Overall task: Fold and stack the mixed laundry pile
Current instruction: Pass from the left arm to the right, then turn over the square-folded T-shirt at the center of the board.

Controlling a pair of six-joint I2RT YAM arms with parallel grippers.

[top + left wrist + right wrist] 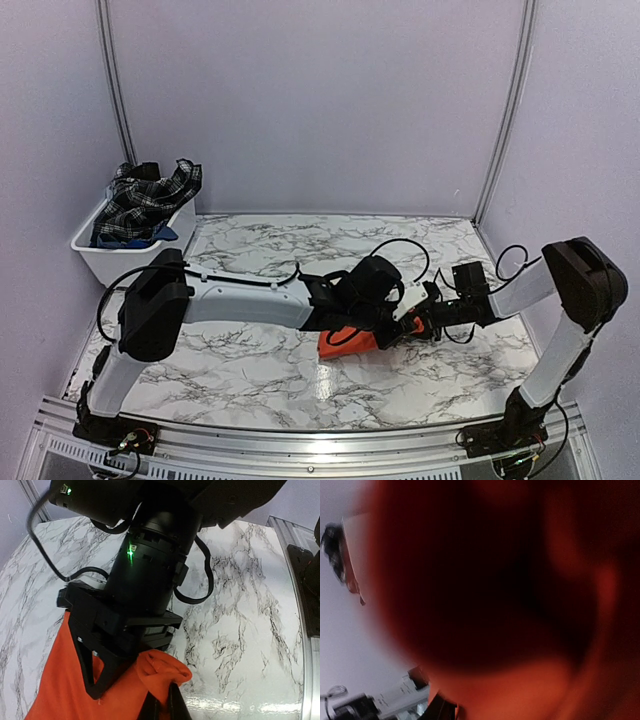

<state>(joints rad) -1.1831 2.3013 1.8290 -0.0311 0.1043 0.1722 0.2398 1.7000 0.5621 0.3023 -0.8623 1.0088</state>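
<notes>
The bright orange T-shirt (345,342) lies bunched on the marble table between both arms. In the left wrist view a fold of the orange T-shirt (160,672) is pinched in my left gripper (166,702), which is shut on it. My right gripper (416,325) meets the same cloth from the right. Its black body (125,625) sits on the shirt in the left wrist view. Orange cloth (510,605) blurs nearly the whole right wrist view, hiding most of the jaws. The black-and-white plaid piece (150,195) and a blue piece (140,240) lie in the bin.
A white plastic bin (105,255) stands at the table's back left corner, also seen far off as a white bin (351,535) in the right wrist view. Both arms crowd the table's middle. A metal rail (310,445) runs along the near edge.
</notes>
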